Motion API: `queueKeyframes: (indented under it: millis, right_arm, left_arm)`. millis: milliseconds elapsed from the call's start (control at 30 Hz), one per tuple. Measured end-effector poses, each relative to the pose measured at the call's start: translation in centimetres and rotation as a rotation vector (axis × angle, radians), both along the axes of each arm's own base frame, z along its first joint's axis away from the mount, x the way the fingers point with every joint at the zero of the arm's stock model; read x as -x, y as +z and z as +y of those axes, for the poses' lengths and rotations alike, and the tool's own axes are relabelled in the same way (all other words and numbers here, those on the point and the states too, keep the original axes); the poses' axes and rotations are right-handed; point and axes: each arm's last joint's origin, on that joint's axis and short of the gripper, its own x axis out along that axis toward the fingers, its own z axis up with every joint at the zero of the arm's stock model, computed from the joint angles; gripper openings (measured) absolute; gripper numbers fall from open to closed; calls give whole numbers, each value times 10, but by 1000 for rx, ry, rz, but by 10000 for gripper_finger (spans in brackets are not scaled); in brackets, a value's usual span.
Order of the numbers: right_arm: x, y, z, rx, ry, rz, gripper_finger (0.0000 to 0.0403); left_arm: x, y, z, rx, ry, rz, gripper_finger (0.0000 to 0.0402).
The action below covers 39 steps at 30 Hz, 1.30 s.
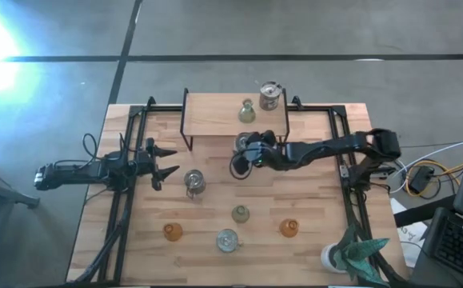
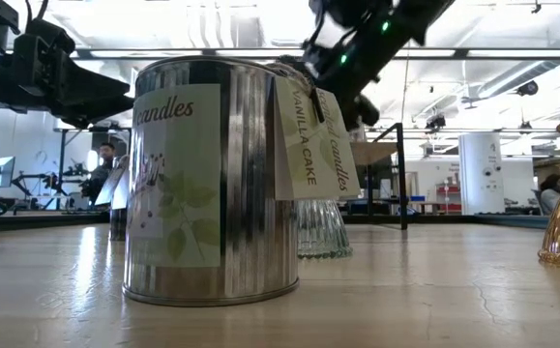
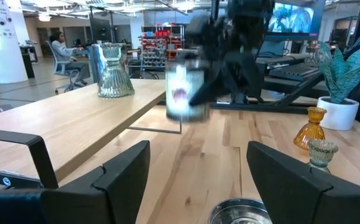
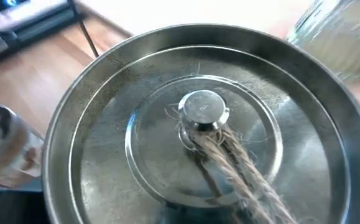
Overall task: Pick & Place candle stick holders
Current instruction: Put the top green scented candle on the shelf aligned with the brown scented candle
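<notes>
My right gripper is shut on a silvery tin holder just off the near edge of a raised wooden shelf. The tin's lid, knob and twine fill the right wrist view. Its paper tag hangs below the arm. My left gripper is open and empty at the table's left, just left of a second tin, whose rim shows between its fingers. A third tin and a pale green glass holder stand on the shelf. My right gripper holds the silvery tin from above and from the table's right. The dark fingers stand at the tin's side near its top; blur hides the exact place. The tin stays upright and is lifted clear of the table.
On the near half of the table stand two amber holders, a pale green one and a silvery tin. A white pot with a teal plant is at the near right corner. Black rails run along both sides.
</notes>
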Motion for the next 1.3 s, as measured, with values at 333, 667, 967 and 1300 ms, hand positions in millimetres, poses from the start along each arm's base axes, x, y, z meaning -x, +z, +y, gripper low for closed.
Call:
queueKeyframes:
  millis: [333, 667, 967, 1300]
  right_arm:
    - [34, 38, 1, -7, -62, -10, 348]
    - [50, 39, -14, 25, -219, 32, 348]
    - [54, 39, -27, 15, -273, 20, 348]
    - [61, 33, -46, 16, -337, 38, 348]
  left_arm:
    - [0, 0, 0, 0, 1, 0, 273]
    - [0, 0, 0, 0, 0, -1, 273]
    - [0, 0, 0, 0, 0, -1, 273]
    - [0, 0, 0, 0, 1, -2, 273]
